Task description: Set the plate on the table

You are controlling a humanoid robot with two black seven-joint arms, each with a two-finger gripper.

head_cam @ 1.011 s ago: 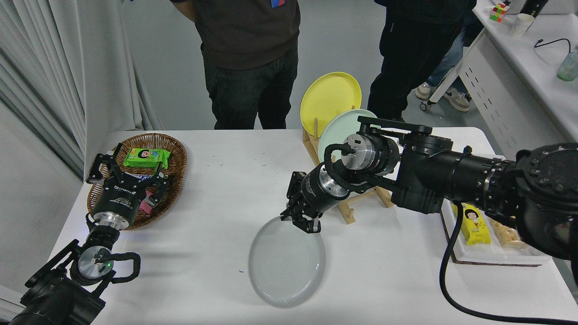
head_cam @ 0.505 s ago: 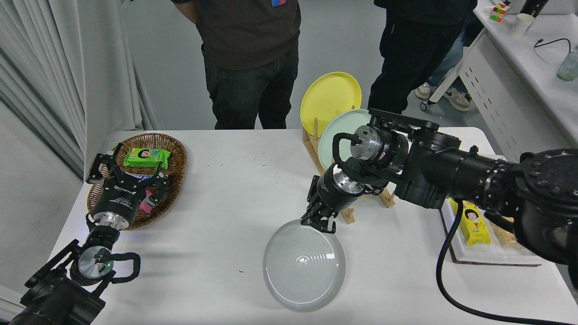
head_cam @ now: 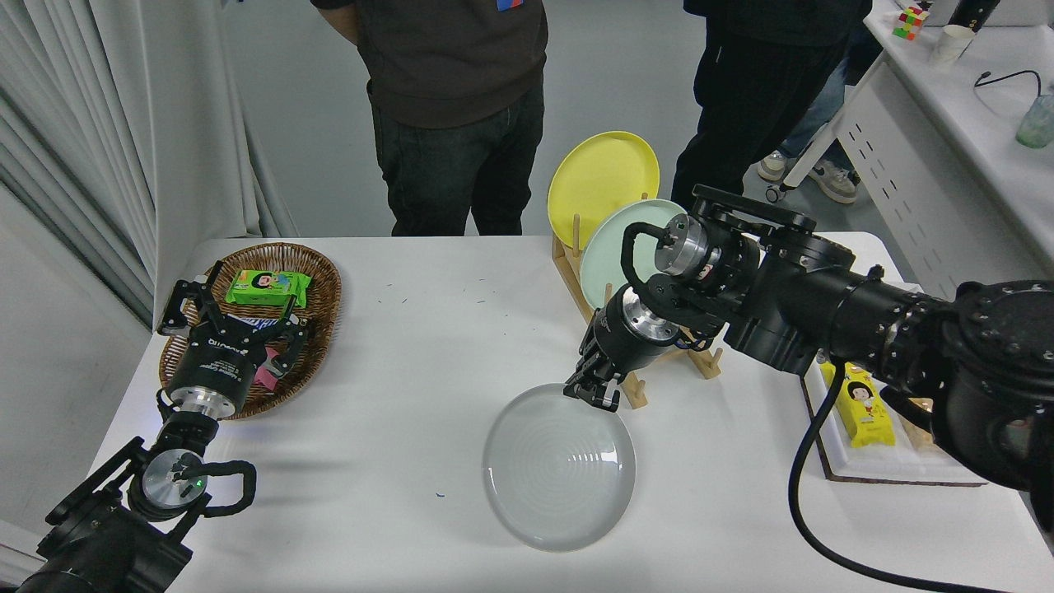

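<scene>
The pale grey plate (head_cam: pixel 558 468) is held at the white table (head_cam: pixel 412 346), front of centre. My right gripper (head_cam: pixel 593 395) reaches in from the right and is shut on the plate's far rim. Whether the far rim rests on the table or hangs just above it cannot be told. My left gripper (head_cam: pixel 237 319) is parked at the lower left, open and empty, over the near edge of the wicker basket.
A wooden rack (head_cam: pixel 634 387) just behind the right gripper holds a yellow plate (head_cam: pixel 601 177) and a mint green plate (head_cam: pixel 613 247). The wicker basket (head_cam: pixel 317 288) holds snacks at the left. A white tray (head_cam: pixel 897 473) with snacks is at the right. Two people stand at the far side.
My right gripper has moved right and a little back with the plate in it. The plate has kept about the same tilt. The left arm has not moved.
</scene>
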